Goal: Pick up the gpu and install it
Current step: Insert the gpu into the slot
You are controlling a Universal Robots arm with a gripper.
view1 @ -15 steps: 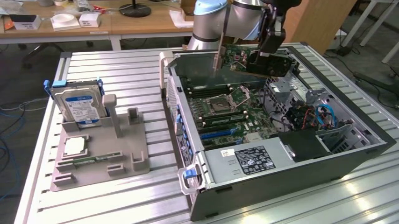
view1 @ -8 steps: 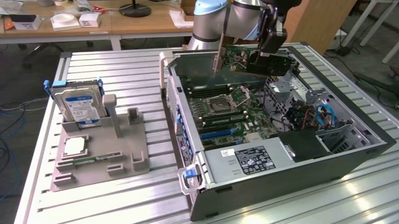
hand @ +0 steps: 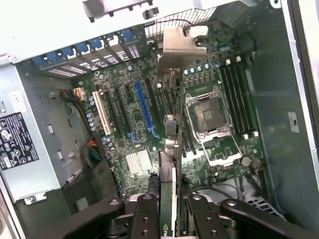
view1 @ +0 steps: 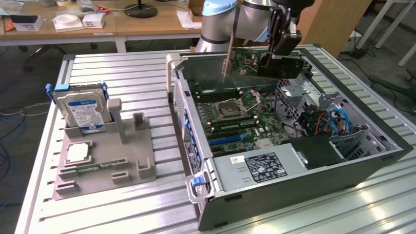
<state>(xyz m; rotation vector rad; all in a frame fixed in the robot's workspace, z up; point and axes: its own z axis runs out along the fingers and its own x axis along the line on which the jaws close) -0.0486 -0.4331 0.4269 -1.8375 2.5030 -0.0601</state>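
robot gripper (view1: 278,62) clamps the gpu (view1: 249,60) on edge above the open computer case (view1: 364,168), well clear of the motherboard (view1: 250,122). the card's long axis runs about level, green face to the exterior camera. its silver bracket (view1: 227,58) hangs down at the exterior view's left end, near the case wall. from the wrist, the gpu (hand: 169,169) shows edge-on between the fingers (hand: 144,216), roughly parallel to the blue slot (hand: 144,107), over the strip between that slot and the cpu socket (hand: 207,117). black slots lie beneath.
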